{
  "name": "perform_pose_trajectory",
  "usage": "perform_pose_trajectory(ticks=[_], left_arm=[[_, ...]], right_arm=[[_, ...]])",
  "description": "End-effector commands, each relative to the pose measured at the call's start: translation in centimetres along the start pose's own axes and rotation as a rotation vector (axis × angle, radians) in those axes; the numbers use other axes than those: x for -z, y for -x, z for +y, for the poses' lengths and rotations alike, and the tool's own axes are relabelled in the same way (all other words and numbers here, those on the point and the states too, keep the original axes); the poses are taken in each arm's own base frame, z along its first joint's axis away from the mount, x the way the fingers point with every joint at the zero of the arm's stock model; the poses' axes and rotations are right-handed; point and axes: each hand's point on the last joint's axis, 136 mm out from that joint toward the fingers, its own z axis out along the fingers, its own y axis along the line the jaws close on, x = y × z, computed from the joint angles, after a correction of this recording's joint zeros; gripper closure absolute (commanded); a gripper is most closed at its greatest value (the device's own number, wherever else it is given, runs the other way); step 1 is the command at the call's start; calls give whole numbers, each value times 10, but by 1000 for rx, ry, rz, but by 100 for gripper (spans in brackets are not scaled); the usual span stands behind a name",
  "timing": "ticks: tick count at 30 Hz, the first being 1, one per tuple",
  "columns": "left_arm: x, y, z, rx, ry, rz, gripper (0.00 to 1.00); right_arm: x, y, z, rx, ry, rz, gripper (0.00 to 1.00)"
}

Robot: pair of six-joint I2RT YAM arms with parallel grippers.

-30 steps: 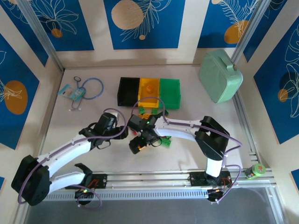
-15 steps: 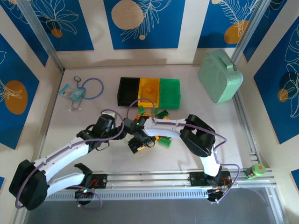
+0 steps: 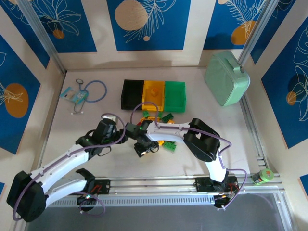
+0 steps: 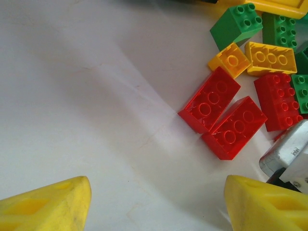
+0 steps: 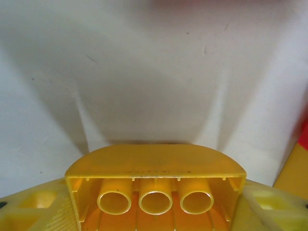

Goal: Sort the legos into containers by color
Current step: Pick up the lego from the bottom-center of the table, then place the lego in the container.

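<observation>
The pale table (image 3: 86, 125) carries 3 joined open bins toward its back, in a row from left to right: a black bin (image 3: 130, 103), a yellow bin (image 3: 147, 86) and a green bin (image 3: 175, 107). A mint-green rounded case (image 3: 227, 79) stands at the back right, well apart from them. At the back left lies a blue stethoscope (image 3: 96, 90), with a teal packet (image 3: 75, 95) touching it. Just in front of the bins, a loose heap of legos (image 3: 167, 117) lies on the surface. In the left wrist view, 2 red bricks (image 4: 210, 99) lie side by side, touching, with a 3rd red brick (image 4: 277, 101) just beside them. Beyond these lie 2 yellow bricks (image 4: 270, 57) and 2 green bricks (image 4: 236, 23).
</observation>
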Motion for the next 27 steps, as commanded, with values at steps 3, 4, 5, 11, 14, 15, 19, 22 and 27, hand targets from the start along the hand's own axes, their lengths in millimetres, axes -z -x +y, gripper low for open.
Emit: perform_pose_trajectory(ticks=[3,4,5,11,14,15,19,22,27], left_arm=[[8,-2,11,10,38,-21,27],[9,-2,11,8,34,-24,27],[8,-3,10,3,26,-20,27],[3,-12,6,-19,-3,13,28],[1,-18,4,-26,-24,30,27],[0,-20,3,-27,-31,35,27],[-3,-30,4,-11,-44,63,27],[-3,-37,2,0,-62,79,28],[-1,-39,0,-3,-74,82,28]], right_arm=[[55,25,-2,-24,74,-98,39],[63,32,-7,-36,83,-114,40],[73,40,-13,-50,94,-132,40],[117,94,-61,-136,126,-240,42],[127,123,-88,-174,128,-271,42],[129,133,-96,-182,136,-284,42],[128,168,-124,-215,133,-303,42],[122,189,-140,-227,103,-299,42],[105,211,-160,-263,76,-284,42]])
